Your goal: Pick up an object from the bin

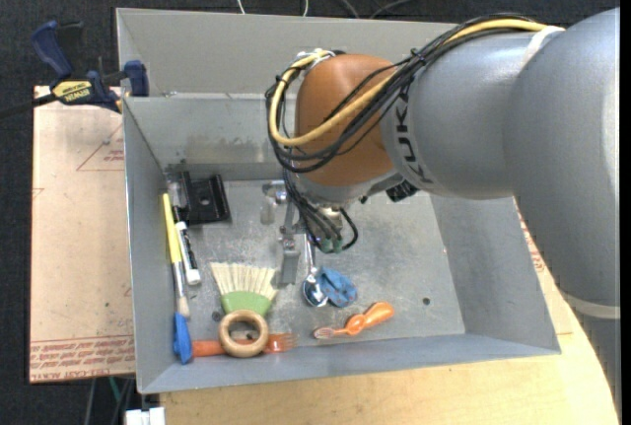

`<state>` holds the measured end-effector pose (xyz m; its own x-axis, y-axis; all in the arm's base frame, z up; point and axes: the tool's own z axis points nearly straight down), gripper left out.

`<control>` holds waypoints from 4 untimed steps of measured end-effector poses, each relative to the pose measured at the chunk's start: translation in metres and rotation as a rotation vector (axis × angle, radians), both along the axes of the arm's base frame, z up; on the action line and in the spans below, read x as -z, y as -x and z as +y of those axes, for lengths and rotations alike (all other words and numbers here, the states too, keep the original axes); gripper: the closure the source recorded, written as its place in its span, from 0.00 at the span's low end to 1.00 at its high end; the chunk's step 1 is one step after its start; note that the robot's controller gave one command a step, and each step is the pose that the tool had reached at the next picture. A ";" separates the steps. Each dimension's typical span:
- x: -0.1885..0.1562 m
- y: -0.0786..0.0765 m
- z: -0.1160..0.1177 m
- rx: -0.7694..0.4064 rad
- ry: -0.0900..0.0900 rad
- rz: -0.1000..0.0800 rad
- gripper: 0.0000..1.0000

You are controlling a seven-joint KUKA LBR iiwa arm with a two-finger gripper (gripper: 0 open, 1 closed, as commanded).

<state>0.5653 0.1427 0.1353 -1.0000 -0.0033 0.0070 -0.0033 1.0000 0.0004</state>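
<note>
Showing the approach stage of a pick, with nothing yet lifted from the bin (439,250), read from left to right. Along the left wall lie a yellow pen (174,234) and, below it, a blue-handled brush (182,334); a black clip (204,198) rests near the back wall. Next come a fan-shaped brush (245,283), cream bristles on a green base, and just in front of it a tape roll (244,333) lying across a thin orange stick (207,348). The gripper (296,267) stands low over the middle of the floor, just beside the fan's right edge, with a blue piece (335,287) just to its right. Whether the pincer is wide or narrow cannot be told from this angle. Further right lies an orange piece (357,318), apart from the rest. The likeliest candidates are the fan-shaped brush and the blue piece, being nearest. The next move would call for centring on one of them, then closing. Crowding is the hazard: fan, roll and blue piece lie close together, so a neighbour may be nudged or caught.
</note>
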 end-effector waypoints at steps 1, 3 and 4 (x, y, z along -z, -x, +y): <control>-0.004 -0.002 -0.001 0.003 -0.001 -0.007 0.00; 0.037 0.039 0.051 -0.228 -0.002 -0.021 0.00; 0.028 0.042 0.053 -0.068 -0.003 -0.018 0.00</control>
